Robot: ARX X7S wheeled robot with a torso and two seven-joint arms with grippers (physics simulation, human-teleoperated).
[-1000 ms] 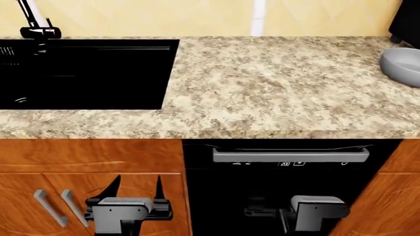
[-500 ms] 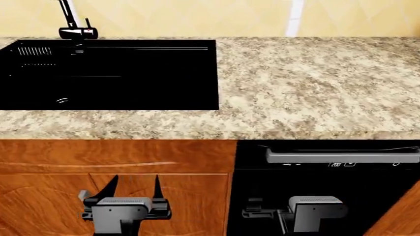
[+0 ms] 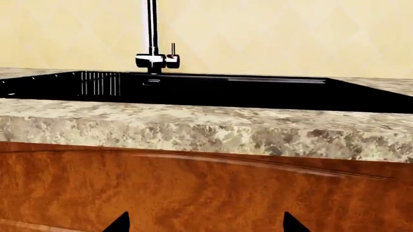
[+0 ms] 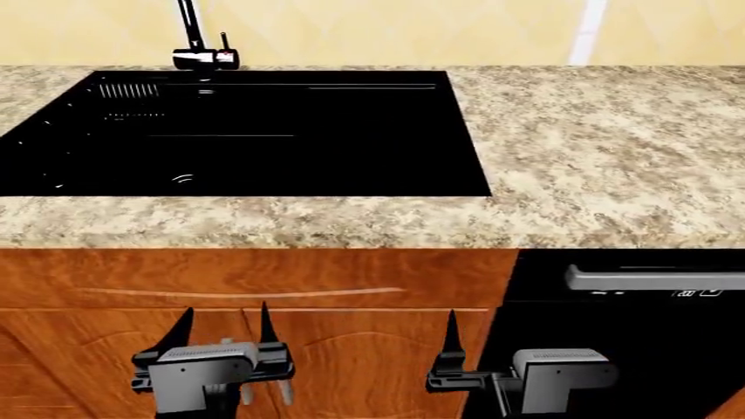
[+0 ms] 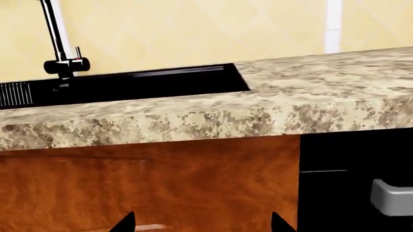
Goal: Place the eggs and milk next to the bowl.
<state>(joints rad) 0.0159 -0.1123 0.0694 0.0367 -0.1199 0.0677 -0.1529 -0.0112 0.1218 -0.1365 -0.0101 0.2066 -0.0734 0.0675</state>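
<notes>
Left end effector (image 4: 222, 325) sits low in the head view, in front of the wooden cabinet fronts (image 4: 256, 288), its two dark fingertips (image 4: 181, 327) pointing up and spread apart with nothing between them. In the left wrist view only the two tips (image 3: 119, 223) poke in at the edge, wide apart, with bare cabinet wood between them.

Right end effector (image 4: 452, 336) is low too, just where the wood meets the black appliance (image 4: 629, 332). The head view shows one dark prong standing up clearly, the other hard to pick out against the black panel. The right wrist view settles it: two tips (image 5: 124, 223) set well apart, gripping nothing.

Moving outward, the speckled granite counter (image 4: 605, 157) runs across the full width above both arms. Set into it is a black sink (image 4: 256, 131), with a chrome tap (image 4: 201, 44) rising at its back edge against the pale yellow wall (image 4: 385, 30). The sink sits above the left arm and reaches across towards the right arm. To the right, below the counter edge, a grey handle (image 4: 652, 278) crosses the top of the black appliance.

As for the eggs, the milk and the bowl, none of the three views shows them; where they are cannot be told from here.
</notes>
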